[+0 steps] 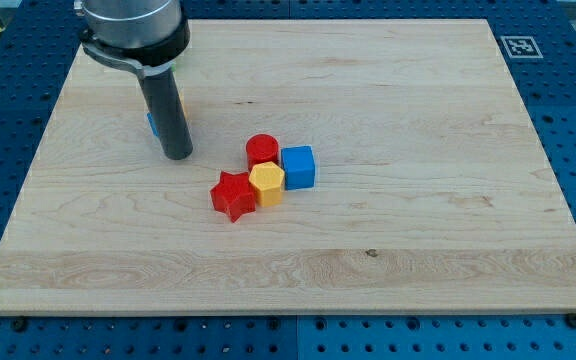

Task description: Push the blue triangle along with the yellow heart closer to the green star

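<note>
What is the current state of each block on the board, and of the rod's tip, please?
my tip: down on the board, apart from the central cluster, to its left.
red cylinder: upright, touching the yellow hexagon.
blue cube: flat, beside the yellow hexagon.
yellow hexagon: flat, mid-cluster.
red star: flat, against the yellow hexagon.
blocks behind the rod: mostly hidden; blue and yellow slivers show.
green star: mostly hidden.

Four blocks sat in the open: one red cylinder (261, 149), one blue cube (299, 167), one yellow hexagon (267, 183), one red star (233, 195) (something partly hidden behind the rod went uncounted).
</note>
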Tool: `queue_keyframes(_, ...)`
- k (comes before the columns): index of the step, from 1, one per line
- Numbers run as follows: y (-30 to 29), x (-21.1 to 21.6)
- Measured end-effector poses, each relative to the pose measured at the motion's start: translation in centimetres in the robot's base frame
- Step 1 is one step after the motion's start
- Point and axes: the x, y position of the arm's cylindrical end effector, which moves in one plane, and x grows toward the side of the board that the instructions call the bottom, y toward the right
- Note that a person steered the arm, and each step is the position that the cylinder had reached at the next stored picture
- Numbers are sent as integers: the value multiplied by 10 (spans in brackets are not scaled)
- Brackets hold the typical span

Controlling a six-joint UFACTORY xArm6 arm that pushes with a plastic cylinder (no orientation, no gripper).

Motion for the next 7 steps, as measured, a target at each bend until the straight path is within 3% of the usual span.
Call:
queue_keyframes(5,0,-53)
queue_keyframes(7,-5,-28)
